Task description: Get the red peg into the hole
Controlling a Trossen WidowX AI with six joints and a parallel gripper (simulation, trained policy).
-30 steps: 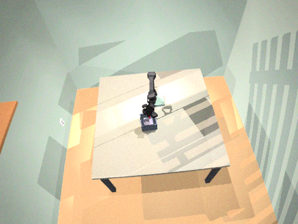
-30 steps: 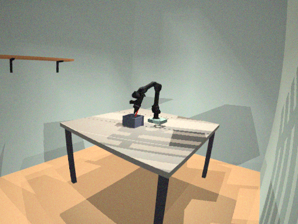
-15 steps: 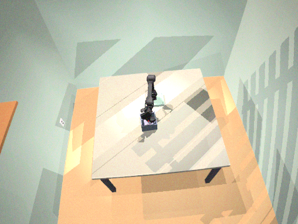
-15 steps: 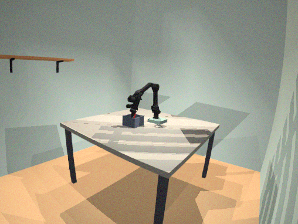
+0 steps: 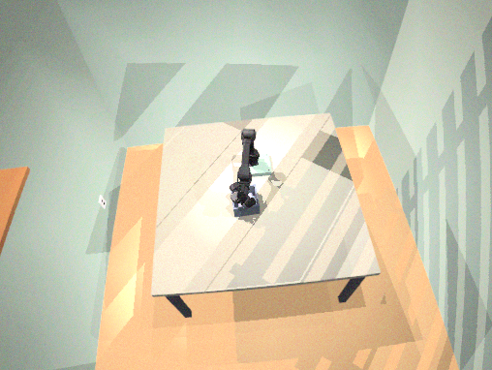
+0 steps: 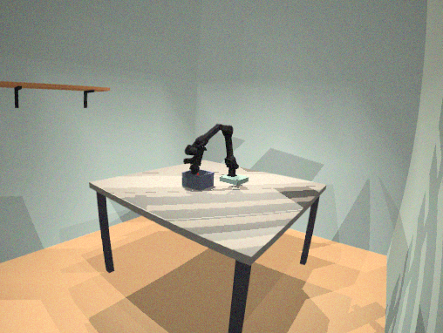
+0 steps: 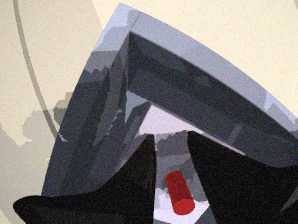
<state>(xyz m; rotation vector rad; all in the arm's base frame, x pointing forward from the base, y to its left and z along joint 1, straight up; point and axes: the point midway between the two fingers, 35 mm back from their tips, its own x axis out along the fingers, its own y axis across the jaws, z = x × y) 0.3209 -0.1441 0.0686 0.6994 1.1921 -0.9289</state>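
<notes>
The fingers stood slightly apart, loose around the red peg; a nudge might have tipped it inside the blue-grey box.

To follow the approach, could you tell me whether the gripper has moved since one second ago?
Yes: in the exterior view, the gripper has come lower against the box.
</notes>
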